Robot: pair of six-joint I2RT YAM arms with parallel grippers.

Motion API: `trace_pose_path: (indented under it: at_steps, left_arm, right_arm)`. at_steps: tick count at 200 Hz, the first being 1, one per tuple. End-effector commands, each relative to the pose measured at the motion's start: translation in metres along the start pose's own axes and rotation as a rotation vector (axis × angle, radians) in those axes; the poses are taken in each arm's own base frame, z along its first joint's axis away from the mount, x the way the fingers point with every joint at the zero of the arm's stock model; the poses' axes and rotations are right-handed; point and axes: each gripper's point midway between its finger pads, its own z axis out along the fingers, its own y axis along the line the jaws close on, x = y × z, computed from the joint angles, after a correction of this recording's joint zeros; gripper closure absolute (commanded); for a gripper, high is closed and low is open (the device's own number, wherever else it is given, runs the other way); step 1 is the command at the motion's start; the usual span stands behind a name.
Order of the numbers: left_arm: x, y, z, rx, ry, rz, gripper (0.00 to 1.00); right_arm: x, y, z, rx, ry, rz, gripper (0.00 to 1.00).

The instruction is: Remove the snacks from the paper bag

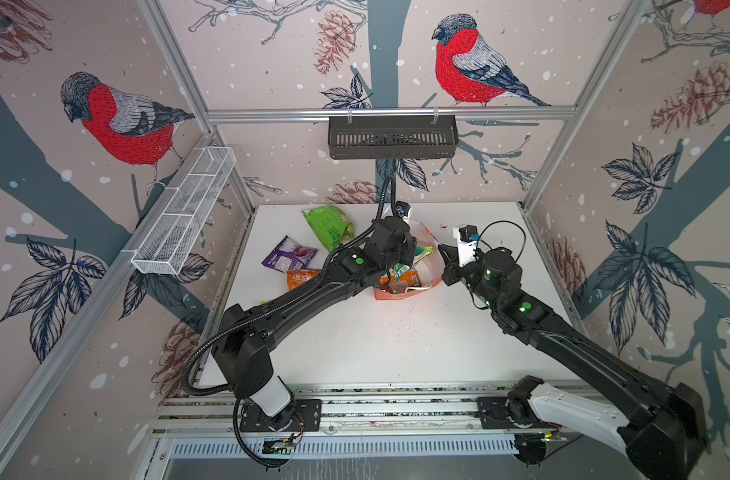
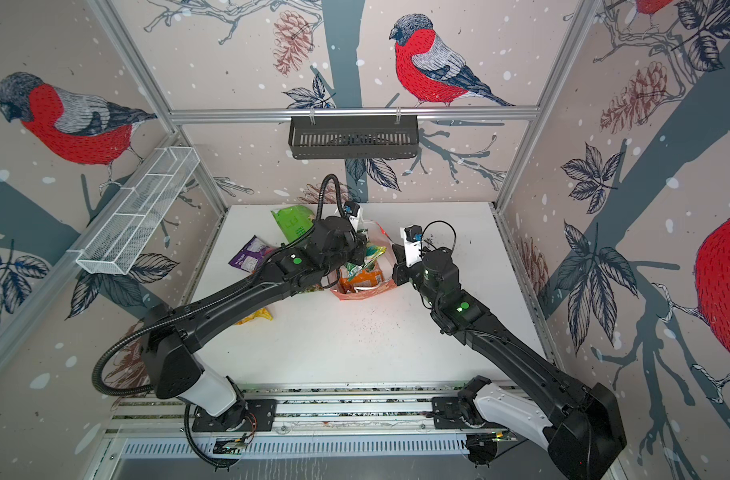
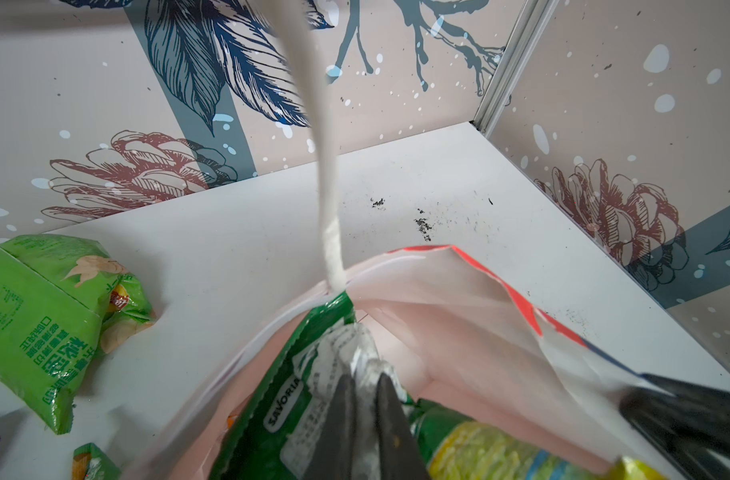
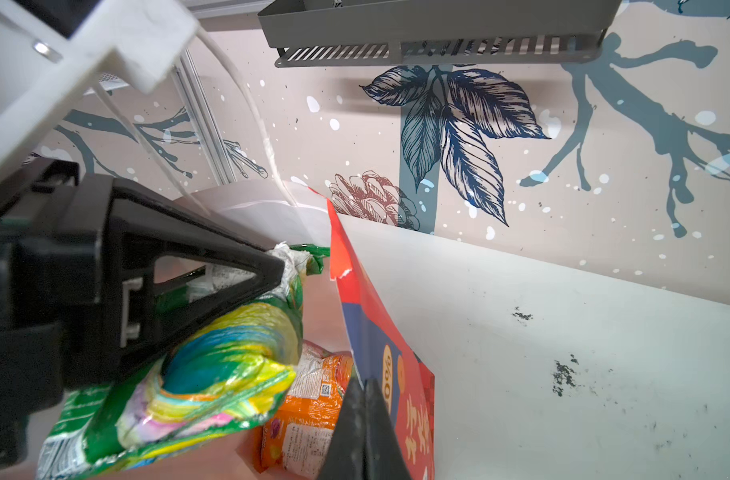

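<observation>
Both top views have the left arm lying across the white surface (image 1: pixel 396 353) and over much of the paper bag (image 1: pixel 396 296), so from above only its red base and part of the pale lining show. The bag stands open near the rear middle of the surface. In the right wrist view its outer wall is red and blue with gold print, and the rim is creased and nicked.

Left of the bag, on the surface, lie a large green packet (image 1: pixel 328 224), a purple packet (image 1: pixel 290 257) and an orange packet (image 1: pixel 301 277) half covered by the arm. A yellow packet (image 2: pixel 255 318) peeks from under the arm in a top view, its label hidden.

Inside the bag a second orange packet (image 4: pixel 309 411) sits low, cut off by the frame edge. Above it, at the bag's mouth, is a crinkled green packet (image 3: pixel 288 374) with a silver seam. Whether the yellow and blue print beneath belongs to it I cannot tell.

The left end effector (image 3: pixel 361 376) is clenched on that silver seam. The right end effector (image 4: pixel 364 395) is clamped on the bag's rim, fingertips pressed together. A white cord handle (image 3: pixel 330 232) rises from the rim, blurred and cut off at the top.
</observation>
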Motion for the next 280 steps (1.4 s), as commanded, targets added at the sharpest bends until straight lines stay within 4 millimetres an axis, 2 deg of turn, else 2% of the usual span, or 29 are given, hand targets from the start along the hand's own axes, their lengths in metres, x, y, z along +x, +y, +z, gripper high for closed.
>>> trace_pose_path:
  at_steps: [1,50,176,280]
  left_arm:
    - [-0.027,-0.005,-0.011,0.033,-0.083,-0.028,1.0]
    - [-0.04,-0.013,-0.025,0.09,-0.114,-0.044,1.0]
    - [-0.058,-0.01,-0.052,0.105,-0.164,-0.058,1.0]
    - [-0.076,0.008,-0.077,0.042,-0.233,-0.074,1.0]
  right_arm:
    - [-0.005,-0.001,0.001,0.009,-0.022,0.014,1.0]
    - [-0.006,-0.008,0.0,0.046,-0.026,0.019,1.0]
    - [-0.007,-0.017,-0.002,0.083,-0.043,0.051,1.0]
    - [-0.015,-0.056,-0.014,0.243,-0.075,0.118,1.0]
